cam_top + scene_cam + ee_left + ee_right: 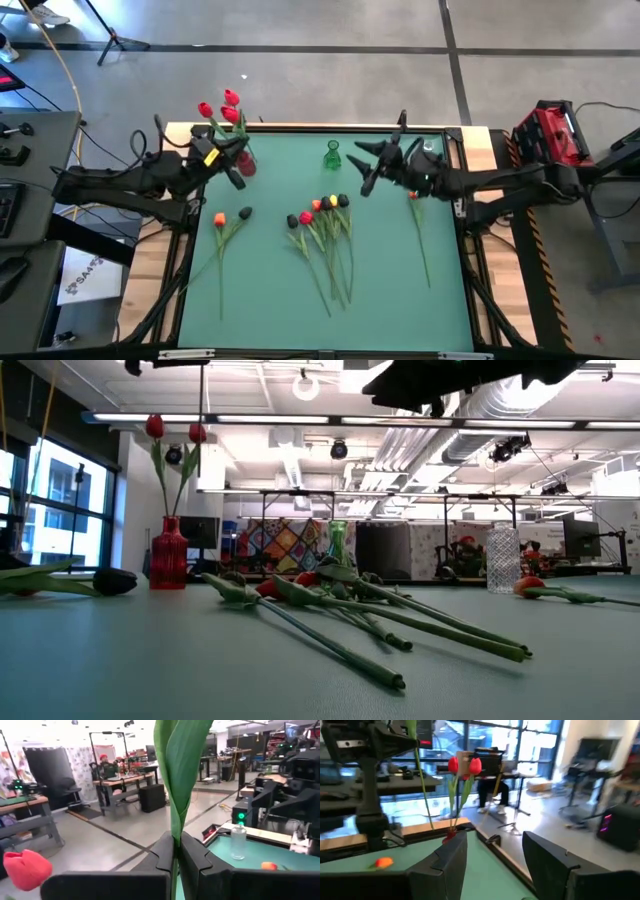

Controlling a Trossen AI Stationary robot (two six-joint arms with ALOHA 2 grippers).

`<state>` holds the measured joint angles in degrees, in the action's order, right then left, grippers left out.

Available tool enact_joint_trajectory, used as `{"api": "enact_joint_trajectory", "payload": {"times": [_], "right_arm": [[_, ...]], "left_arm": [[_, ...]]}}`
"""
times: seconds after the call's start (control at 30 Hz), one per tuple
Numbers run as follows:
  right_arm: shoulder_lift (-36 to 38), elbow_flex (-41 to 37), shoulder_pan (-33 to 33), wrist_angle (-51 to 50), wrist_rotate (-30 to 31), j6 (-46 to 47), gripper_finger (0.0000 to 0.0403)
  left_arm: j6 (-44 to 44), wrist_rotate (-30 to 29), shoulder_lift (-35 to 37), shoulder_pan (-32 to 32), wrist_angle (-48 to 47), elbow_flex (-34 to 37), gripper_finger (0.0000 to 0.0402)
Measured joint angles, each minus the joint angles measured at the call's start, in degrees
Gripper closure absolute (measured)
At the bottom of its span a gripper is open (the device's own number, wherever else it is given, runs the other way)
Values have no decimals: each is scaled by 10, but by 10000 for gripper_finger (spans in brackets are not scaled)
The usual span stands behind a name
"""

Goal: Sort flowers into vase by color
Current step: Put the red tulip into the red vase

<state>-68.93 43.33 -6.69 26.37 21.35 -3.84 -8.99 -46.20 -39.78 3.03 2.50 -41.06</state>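
I've got my left gripper (176, 851) clamped tight on a green stem (175, 795), its leaf rising straight up between the fingers (197, 862). A red flower head (26, 868) sits close by. Farther off on the green table (260, 851): a clear vase (238, 841) and an orange flower (269, 866).

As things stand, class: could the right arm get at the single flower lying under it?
Probably yes. The right claw is open and empty, and the orange-headed flower lies alone on the mat, apart from the middle pile. Nothing blocks it.
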Motion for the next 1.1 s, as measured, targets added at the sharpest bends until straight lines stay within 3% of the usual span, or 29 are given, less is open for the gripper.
{"api": "enact_joint_trajectory", "payload": {"times": [0.2, 0.33, 0.5, 0.77, 0.93, 1.1], "right_arm": [[78, 0, -114, -74, -170, 150, 221], [128, 0, -163, -127, -285, 288, 222], [180, 0, -174, -145, -365, 409, 222], [239, 0, -171, -196, -404, 325, 222], [247, 0, -159, -237, -450, 249, 222], [243, 0, -153, -276, -435, 248, 222]], "left_arm": [[-76, 31, 0, 3, 9, -3, 401], [-78, 59, 10, 10, 3, -18, 401], [-79, -6, 37, 9, 1, -38, 401], [-69, -77, 52, 9, -72, -37, 401], [-77, -107, 31, 9, -43, -37, 401], [-79, -111, 12, 9, -53, -35, 401]]}}
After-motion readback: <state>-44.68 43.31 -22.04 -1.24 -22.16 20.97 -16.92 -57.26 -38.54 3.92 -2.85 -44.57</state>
